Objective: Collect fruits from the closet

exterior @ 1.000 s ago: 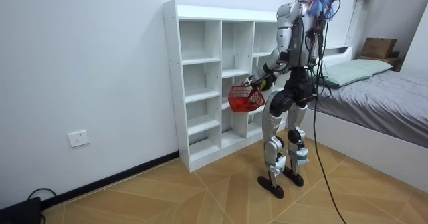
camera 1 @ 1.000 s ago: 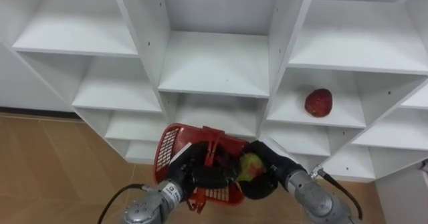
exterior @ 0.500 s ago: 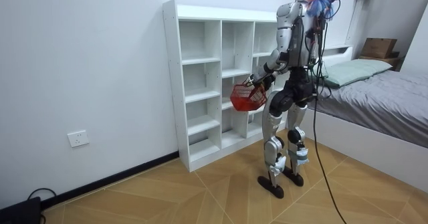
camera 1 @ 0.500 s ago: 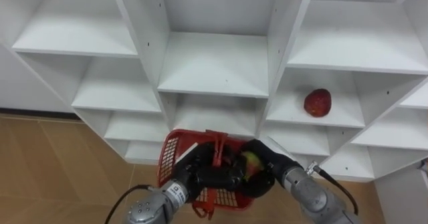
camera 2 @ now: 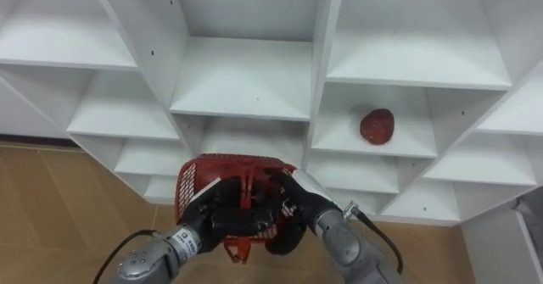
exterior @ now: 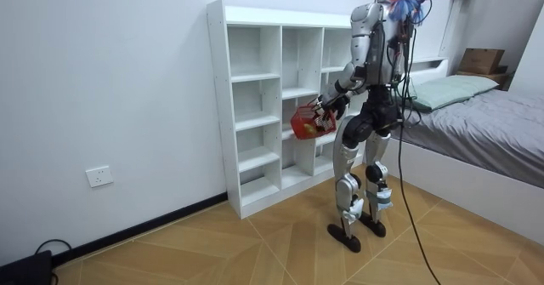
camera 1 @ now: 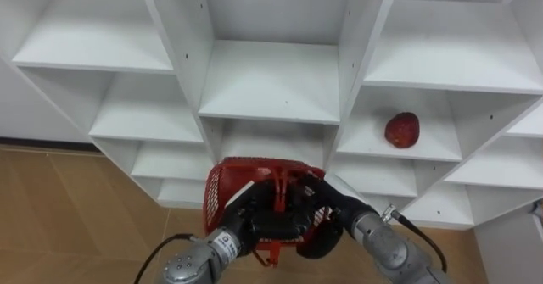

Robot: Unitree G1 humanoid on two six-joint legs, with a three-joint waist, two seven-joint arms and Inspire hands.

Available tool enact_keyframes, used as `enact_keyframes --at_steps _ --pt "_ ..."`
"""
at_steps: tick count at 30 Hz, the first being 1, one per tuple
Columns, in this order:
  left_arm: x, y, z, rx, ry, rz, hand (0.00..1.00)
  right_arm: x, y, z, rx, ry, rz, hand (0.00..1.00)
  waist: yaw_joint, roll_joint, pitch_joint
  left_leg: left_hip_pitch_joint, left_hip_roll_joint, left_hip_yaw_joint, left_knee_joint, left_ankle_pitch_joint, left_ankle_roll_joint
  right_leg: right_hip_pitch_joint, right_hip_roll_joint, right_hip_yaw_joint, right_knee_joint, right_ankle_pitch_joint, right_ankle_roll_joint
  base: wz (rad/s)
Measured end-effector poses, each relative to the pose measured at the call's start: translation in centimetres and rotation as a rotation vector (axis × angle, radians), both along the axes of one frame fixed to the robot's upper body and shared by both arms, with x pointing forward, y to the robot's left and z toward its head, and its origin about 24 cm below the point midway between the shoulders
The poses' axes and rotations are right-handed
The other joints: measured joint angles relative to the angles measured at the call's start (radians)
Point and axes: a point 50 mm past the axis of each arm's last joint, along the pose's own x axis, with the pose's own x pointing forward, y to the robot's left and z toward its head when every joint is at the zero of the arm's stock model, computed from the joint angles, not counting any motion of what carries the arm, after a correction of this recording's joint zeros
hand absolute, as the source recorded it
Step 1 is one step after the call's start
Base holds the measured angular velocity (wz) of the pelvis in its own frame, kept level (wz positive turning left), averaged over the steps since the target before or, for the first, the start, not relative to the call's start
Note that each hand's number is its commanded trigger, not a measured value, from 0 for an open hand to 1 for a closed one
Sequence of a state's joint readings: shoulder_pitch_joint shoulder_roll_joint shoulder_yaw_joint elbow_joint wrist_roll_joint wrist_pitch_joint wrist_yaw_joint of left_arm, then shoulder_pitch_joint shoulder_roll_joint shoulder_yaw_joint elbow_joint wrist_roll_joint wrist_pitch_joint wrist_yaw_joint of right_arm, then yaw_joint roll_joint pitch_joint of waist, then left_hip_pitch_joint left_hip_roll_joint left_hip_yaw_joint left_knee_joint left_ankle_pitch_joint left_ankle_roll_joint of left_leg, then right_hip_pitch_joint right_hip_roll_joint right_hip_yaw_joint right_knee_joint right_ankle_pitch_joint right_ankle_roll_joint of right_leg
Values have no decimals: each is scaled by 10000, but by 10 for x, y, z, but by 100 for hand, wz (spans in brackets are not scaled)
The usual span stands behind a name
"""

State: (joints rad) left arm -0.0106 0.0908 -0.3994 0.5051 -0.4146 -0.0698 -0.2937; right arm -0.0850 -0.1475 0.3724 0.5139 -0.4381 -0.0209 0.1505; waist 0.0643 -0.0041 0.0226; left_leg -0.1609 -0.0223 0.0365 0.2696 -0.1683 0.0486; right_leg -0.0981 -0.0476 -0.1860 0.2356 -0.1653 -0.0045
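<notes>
While the robot stands upright close before the white closet (exterior: 255, 106), the room view reads, from its left: a wall socket (exterior: 99, 176) low on the wall, the closet, the robot with a red basket (exterior: 306, 122) held toward the shelves at about hip height, then a bed (exterior: 480, 106) at the room view's right.

Eye views, left to right:

- Wood floor (camera 1: 59, 208) below the closet's left column.
- Left arm comes up from the lower left. The left hand (camera 1: 248, 220) is closed on the basket's near side, fingers curled round it beside the red handle (camera 1: 278, 191), which stands upright (whether they grip rim or handle is not clear).
- Basket hangs in front of the lower middle compartments, its mesh wall showing toward the left.
- Right arm enters from the lower right. The right hand (camera 1: 322, 229) is sunk into the basket's right side with its fingers spread, one of them showing below the basket's right side.
- What lies inside the basket cannot be made out (hands and handle stand in the way).
- Farther right, a red apple (camera 1: 402, 130) sits on a shelf (camera 1: 399, 153) of the right column, higher than the basket and well apart from both hands.
</notes>
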Motion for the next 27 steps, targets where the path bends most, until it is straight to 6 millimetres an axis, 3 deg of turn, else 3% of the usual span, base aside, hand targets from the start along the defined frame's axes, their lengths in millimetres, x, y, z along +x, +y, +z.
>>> enact_keyframes --at_steps 27 --pt "-4 6 -5 -1 379 691 100 -4 6 -6 -115 322 403 0 -4 11 36 541 -8 57 -342 3 -8 453 67 200 -238 -23 5 -1"
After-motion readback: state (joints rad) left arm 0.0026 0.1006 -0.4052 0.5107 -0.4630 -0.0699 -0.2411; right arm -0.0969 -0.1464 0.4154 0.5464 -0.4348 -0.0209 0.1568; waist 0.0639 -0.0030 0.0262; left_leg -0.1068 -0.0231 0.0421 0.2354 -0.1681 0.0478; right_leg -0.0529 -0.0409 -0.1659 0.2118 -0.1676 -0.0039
